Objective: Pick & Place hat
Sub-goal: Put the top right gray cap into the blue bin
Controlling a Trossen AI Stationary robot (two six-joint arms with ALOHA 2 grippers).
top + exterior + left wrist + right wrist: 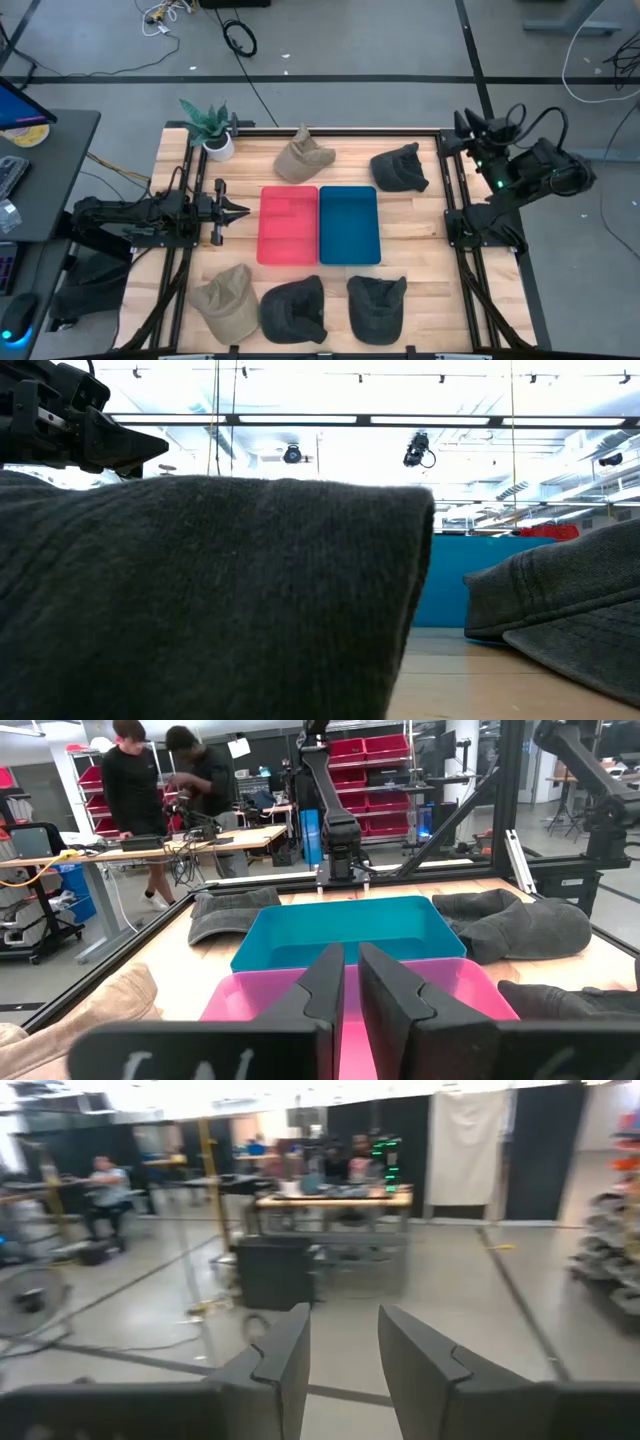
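Observation:
Five hats lie flat on the wooden table. A tan hat (303, 158) and a dark hat (400, 167) sit along the far side. Another tan hat (228, 300) and two dark hats (294, 308) (376, 305) sit along the near edge. In the low view one dark hat (200, 600) fills the foreground. My left gripper (237, 211) (350, 950) is shut, level above the table just left of the pink tray (288, 225), holding nothing. My right gripper (470, 125) (345, 1315) is open, raised past the table's far right corner, facing the room.
A blue tray (349, 225) sits against the pink tray's right side at the table's middle. A potted plant (212, 128) stands at the far left corner. Black frame rails run along the table's edges. People stand at benches (160, 790) beyond the table.

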